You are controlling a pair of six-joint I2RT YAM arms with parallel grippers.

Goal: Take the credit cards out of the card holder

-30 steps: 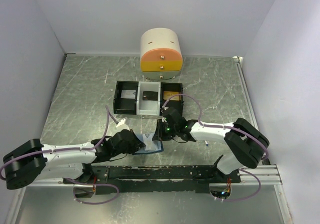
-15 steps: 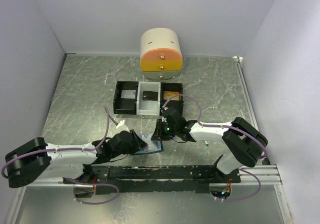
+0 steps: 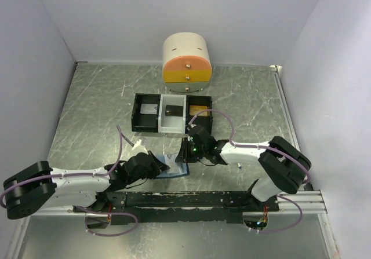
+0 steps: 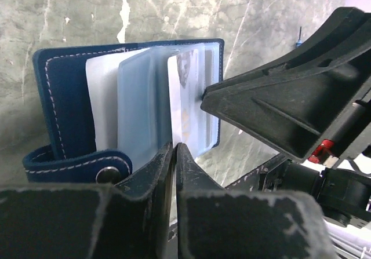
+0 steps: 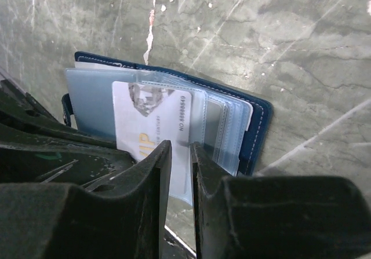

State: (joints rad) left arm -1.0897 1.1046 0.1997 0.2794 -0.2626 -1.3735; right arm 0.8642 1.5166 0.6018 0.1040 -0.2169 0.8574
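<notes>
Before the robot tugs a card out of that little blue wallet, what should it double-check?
1. The card holder is open, sleeves fanned out: ok.
2. The right gripper is clamped on the clear sleeves, steadying them: not ok, it is part open.
3. The left gripper is closed at the sleeve edge: ok.
4. The left gripper pinches a card, not just plastic: cannot tell.
5. The white card is out of its pocket: not ok, it sits inside.
</notes>
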